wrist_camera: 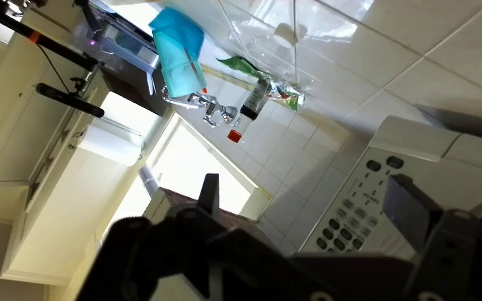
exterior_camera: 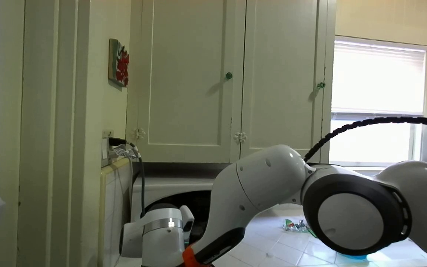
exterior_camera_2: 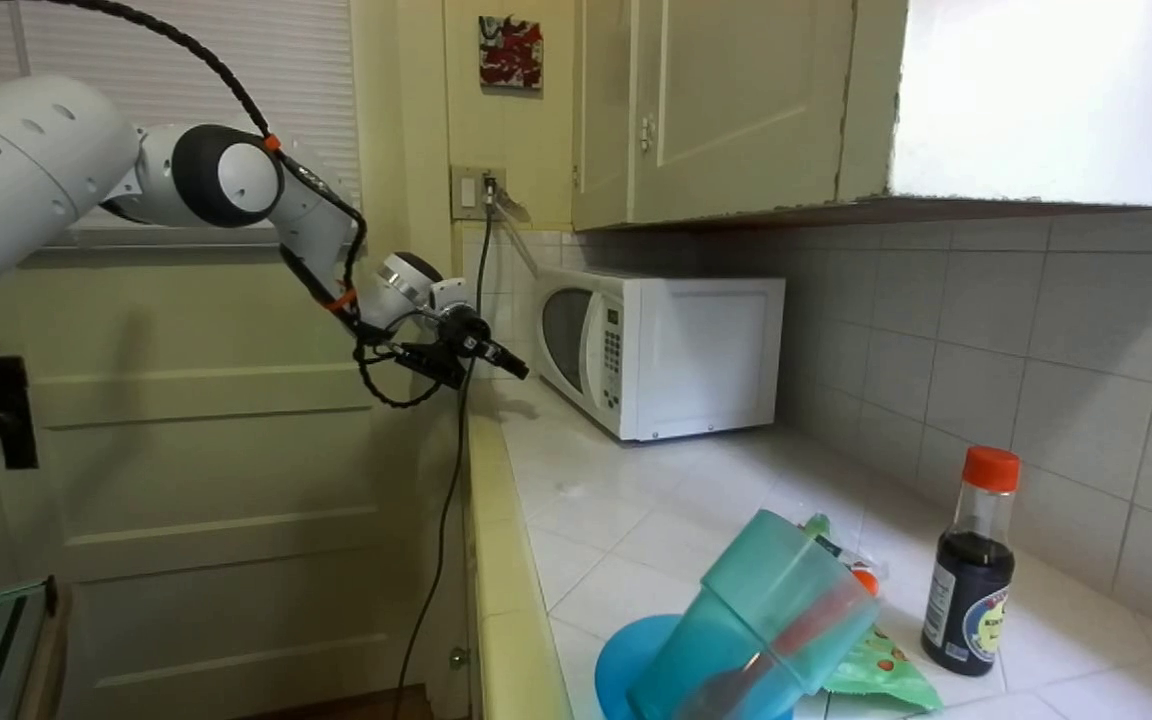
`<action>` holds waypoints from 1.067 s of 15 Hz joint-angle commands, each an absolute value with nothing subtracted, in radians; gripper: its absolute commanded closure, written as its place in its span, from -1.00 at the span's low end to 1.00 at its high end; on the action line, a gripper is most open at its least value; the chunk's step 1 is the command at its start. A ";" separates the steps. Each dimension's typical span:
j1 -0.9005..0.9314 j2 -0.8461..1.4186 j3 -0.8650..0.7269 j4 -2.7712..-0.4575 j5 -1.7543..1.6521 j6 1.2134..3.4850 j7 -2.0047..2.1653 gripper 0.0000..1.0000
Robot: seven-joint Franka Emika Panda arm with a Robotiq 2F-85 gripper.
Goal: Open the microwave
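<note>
Cream cabinets (exterior_camera_2: 746,90) hang above a white-tiled desk (exterior_camera_2: 616,500). Beneath them, in the corner, stands the microwave (exterior_camera_2: 671,350), its door (exterior_camera_2: 564,330) closed; digits such as 2 and 5 are legible on its keypad (wrist_camera: 352,221), the smaller print blurred. The tool (wrist_camera: 310,202) is spread wide near the microwave's front, and a black cord (exterior_camera_2: 461,430) hangs behind it. In an exterior view the arm (exterior_camera: 258,181) hides much of the microwave. Farther along the desk a teal cup (exterior_camera_2: 756,610) leans in or on a blue round piece (exterior_camera_2: 626,655), a reddish stick (wrist_camera: 193,65) inside the cup. Partly behind it lies a green packet (exterior_camera_2: 881,675); near that a red-capped bottle (exterior_camera_2: 971,580) of dark liquid (exterior_camera_2: 976,555) stands upright, the print on its label (exterior_camera_2: 986,622) too small to read.
</note>
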State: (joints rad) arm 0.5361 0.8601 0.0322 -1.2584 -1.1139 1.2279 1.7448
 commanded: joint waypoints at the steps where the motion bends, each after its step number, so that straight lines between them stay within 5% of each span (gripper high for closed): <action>1: 0.528 0.872 0.036 -1.248 -1.167 1.227 1.830 -1.00; 9: 0.495 0.839 0.022 -1.387 -1.591 1.448 1.914 -1.00; 16: 0.451 0.861 0.082 -1.367 -1.671 1.417 2.036 -1.00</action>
